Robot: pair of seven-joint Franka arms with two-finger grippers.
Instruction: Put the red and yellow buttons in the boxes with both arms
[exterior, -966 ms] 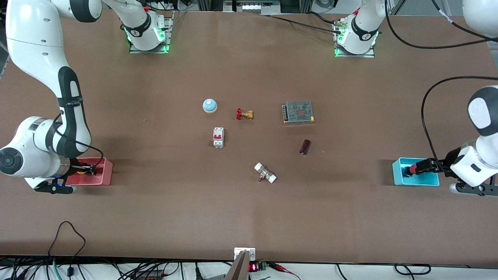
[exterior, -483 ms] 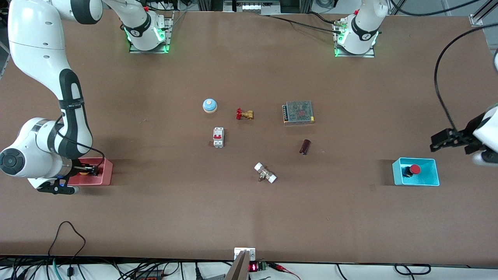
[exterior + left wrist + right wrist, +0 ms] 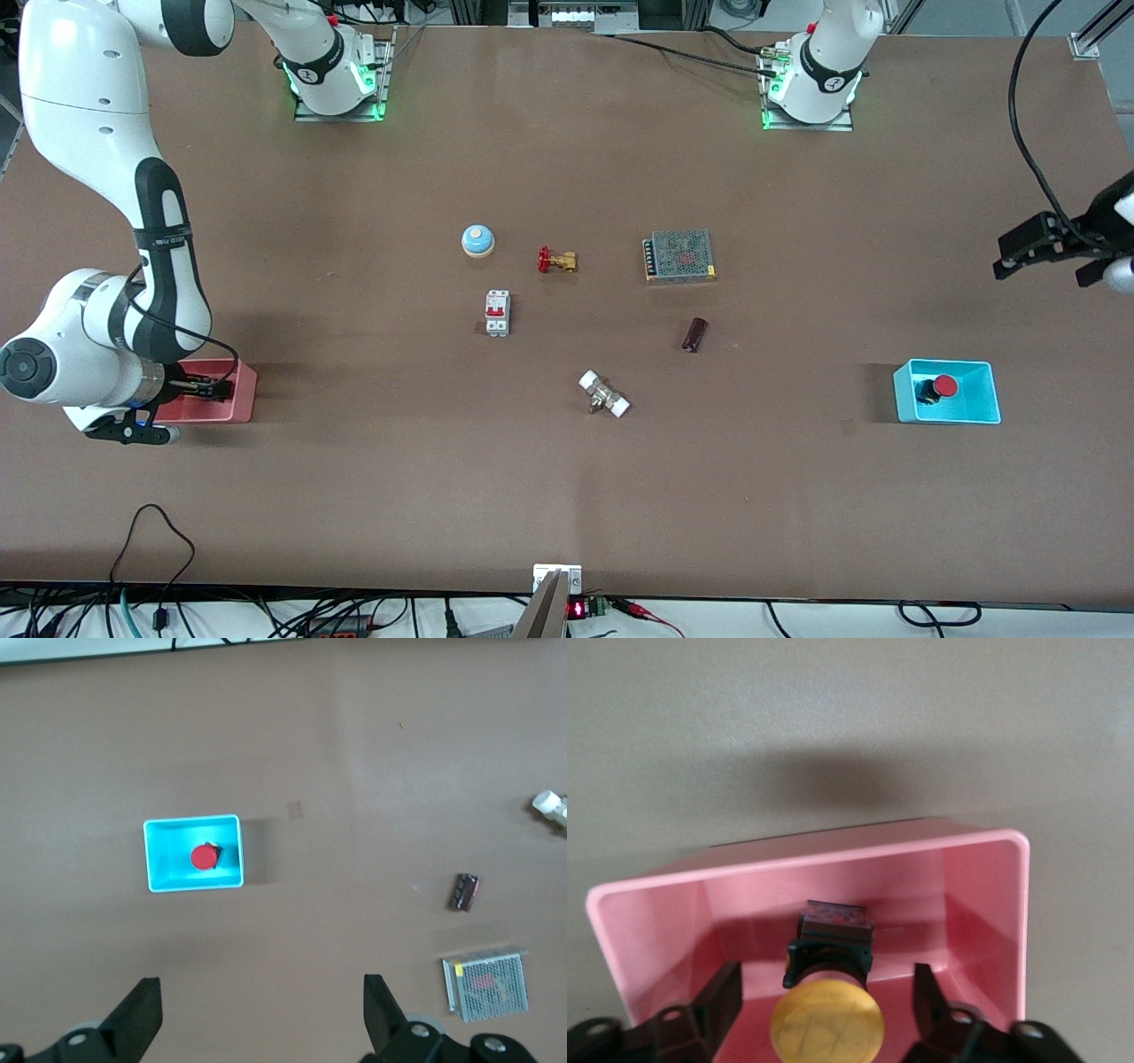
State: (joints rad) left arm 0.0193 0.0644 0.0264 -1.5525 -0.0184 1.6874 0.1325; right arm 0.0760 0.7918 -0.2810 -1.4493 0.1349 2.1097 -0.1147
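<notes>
We take the cyan box (image 3: 946, 391) as our reference; it sits on the table (image 3: 567, 496) at the left arm's end. The red button (image 3: 942, 386) stands inside it upright, red cap facing up and black body beneath it. The left gripper (image 3: 1010, 254) hangs in the air over bare table, farther from the front camera than the cyan box, jaws wide apart and empty.

The pink box (image 3: 232, 399) stands well apart from the cyan box, at the right arm's end. The right gripper (image 3: 826, 999) is lowered into it, fingers (image 3: 719, 999) spread on either side of the yellow button (image 3: 827, 1020) without touching it. That button lies inside the pink box, cap toward the wrist camera, body pointing at the box wall.
</notes>
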